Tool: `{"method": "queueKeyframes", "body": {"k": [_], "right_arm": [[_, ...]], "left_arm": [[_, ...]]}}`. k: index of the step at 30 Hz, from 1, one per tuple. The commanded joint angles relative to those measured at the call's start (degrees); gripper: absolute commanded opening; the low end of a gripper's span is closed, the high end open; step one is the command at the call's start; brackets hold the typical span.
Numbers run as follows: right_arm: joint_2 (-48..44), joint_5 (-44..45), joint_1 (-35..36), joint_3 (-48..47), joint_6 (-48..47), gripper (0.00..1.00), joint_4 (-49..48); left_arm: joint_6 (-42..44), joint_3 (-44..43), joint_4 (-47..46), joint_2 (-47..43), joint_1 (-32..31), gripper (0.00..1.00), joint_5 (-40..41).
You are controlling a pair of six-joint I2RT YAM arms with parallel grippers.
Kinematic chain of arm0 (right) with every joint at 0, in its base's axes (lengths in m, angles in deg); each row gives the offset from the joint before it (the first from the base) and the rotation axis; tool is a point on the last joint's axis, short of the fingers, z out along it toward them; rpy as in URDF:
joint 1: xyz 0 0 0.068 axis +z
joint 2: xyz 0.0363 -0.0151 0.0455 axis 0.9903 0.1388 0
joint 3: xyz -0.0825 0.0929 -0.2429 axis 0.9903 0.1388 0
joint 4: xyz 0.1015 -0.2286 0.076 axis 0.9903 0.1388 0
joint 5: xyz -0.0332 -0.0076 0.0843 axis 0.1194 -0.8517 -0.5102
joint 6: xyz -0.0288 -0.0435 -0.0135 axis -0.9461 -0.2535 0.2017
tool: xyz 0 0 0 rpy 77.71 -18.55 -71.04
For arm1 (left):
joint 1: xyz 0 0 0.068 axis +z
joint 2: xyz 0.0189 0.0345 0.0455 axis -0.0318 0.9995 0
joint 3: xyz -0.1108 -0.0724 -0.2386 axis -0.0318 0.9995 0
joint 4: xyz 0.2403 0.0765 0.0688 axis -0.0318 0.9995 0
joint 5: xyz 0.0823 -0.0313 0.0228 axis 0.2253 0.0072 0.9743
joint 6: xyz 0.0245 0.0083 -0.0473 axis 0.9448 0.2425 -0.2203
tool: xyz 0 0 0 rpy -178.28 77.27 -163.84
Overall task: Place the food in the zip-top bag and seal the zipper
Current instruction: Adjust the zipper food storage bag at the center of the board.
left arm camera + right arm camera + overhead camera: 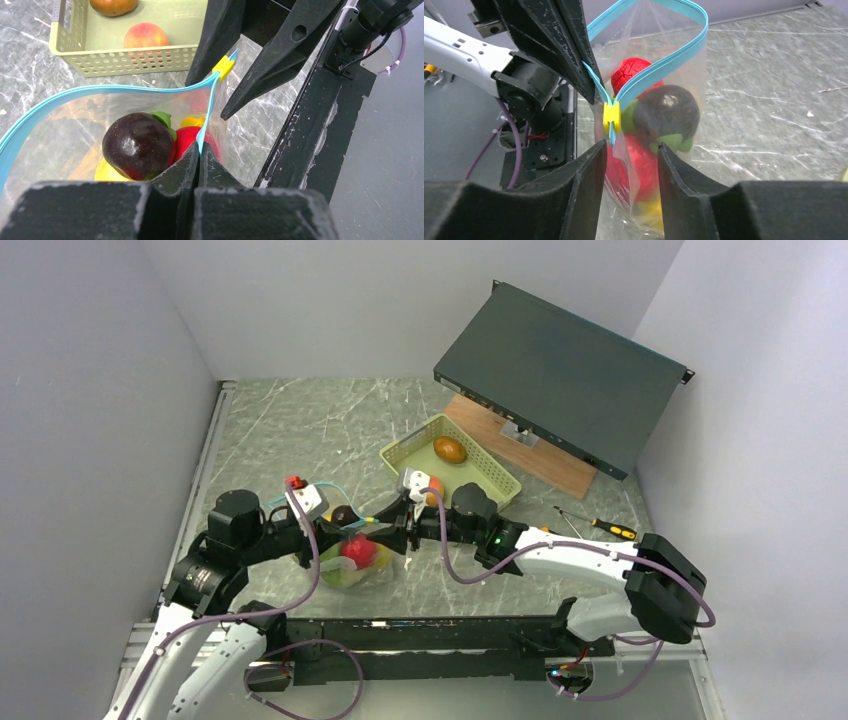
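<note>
The left gripper (199,150) has its jaws pressed together on the zipper (207,107), pinching it, I judge, to hold the zip-top bag (60,135) taut on the desk (300,430). The right gripper (629,147) has its jaws spread either side of the yellow slider (612,116), seemingly ready to draw it along. Inside the bag sit a dark fruit (137,145) and red pieces (634,75). A peach (145,36) and a brown piece (112,5) lie in the green basket (135,62), so food is left outside.

**Glossy film, grainy black fingers**

The zip-top bag (55,125) is clear, glossy plastic film. Its zipper (664,62) is smooth teal plastic with a yellow plastic slider (611,116). Inside the bag, the mangosteen (137,145) shines, polished. Beyond the bag, the basket (145,60) is pale green perforated plastic. The fingers (175,175) of the left gripper (199,152) look matt black, grainy.
</note>
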Motion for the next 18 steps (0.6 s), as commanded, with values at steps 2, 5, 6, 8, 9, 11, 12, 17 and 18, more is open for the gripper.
{"method": "queueKeyframes", "body": {"k": [2, 5, 6, 8, 9, 11, 12, 17, 18], "right_arm": [[1.29, -4.21, -0.45, -2.65, 2.88, 0.36, -5.44], [1.46, -4.17, -0.72, -3.33, 2.82, 0.24, -4.86], [1.24, -4.25, -0.72, -3.56, 2.88, 0.19, -4.51], [1.15, -5.37, -0.78, -4.68, 2.89, 0.04, -2.28], [1.06, -5.74, -0.82, -6.00, 2.85, 0.00, 0.46], [1.44, -6.05, -0.80, -8.46, 3.79, 0.00, 5.38], [1.79, -6.06, -0.76, -9.55, 4.04, 0.00, 7.09], [2.50, -7.24, -0.75, -10.74, 3.37, 0.00, 9.46], [2.33, -6.83, -0.73, -10.29, 3.51, 0.00, 8.73]], "left_arm": [[-1.95, -2.15, -2.23, 0.38, -0.15, 0.02, 0.14], [-3.51, -4.33, -1.32, 1.48, -0.16, 0.09, 0.32], [-4.37, -5.50, -0.84, 2.05, -0.19, 0.16, 0.46], [-6.22, -8.20, 0.32, 3.57, -0.14, 0.36, 0.80], [-7.05, -9.58, 0.67, 4.21, -0.18, 0.45, 0.81], [-9.62, -12.18, 1.03, 5.67, -0.21, 0.58, 1.18], [-10.07, -13.31, 1.02, 6.43, -0.22, 0.62, 1.41], [-9.16, -17.65, 0.34, 11.56, -0.78, 0.89, 2.09], [-8.65, -17.82, 0.26, 12.21, -1.32, 0.92, 2.44]]}}
